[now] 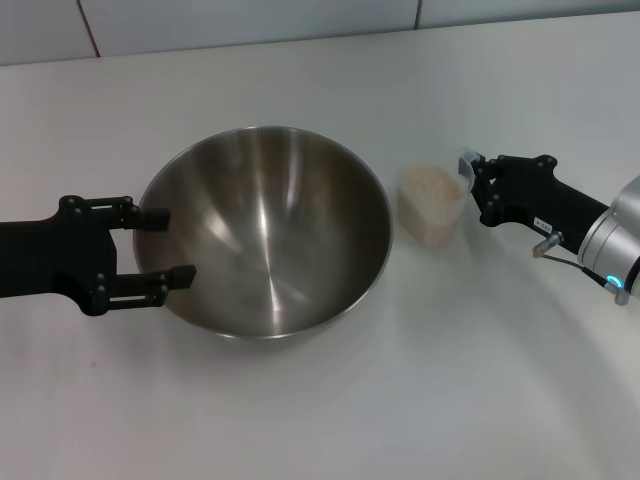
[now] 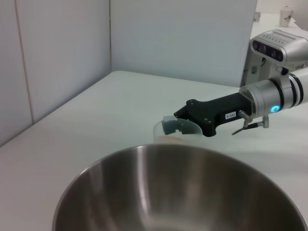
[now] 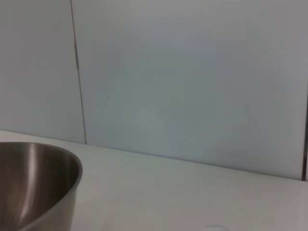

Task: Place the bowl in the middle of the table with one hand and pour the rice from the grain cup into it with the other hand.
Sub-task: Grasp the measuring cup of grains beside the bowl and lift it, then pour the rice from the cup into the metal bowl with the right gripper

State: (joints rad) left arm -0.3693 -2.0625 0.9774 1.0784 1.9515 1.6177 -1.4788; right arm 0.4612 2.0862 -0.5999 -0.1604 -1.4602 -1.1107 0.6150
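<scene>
White table (image 1: 300,420), bowl (image 1: 265,230) centred, left hand (image 1: 160,245) straddling its rim

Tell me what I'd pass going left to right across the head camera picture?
left gripper → bowl → grain cup full of rice → right gripper, all on the white table.

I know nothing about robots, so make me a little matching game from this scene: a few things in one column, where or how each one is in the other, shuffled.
Things:
1. bowl
2. grain cup
3. left pincer
4. right pincer

Places or states:
A. at the cup's rim
B. open, astride the bowl's left rim
C. empty, mid-table
D. upright, full of rice, right of the bowl

Pairs: 1-C, 2-D, 3-B, 4-A
</scene>
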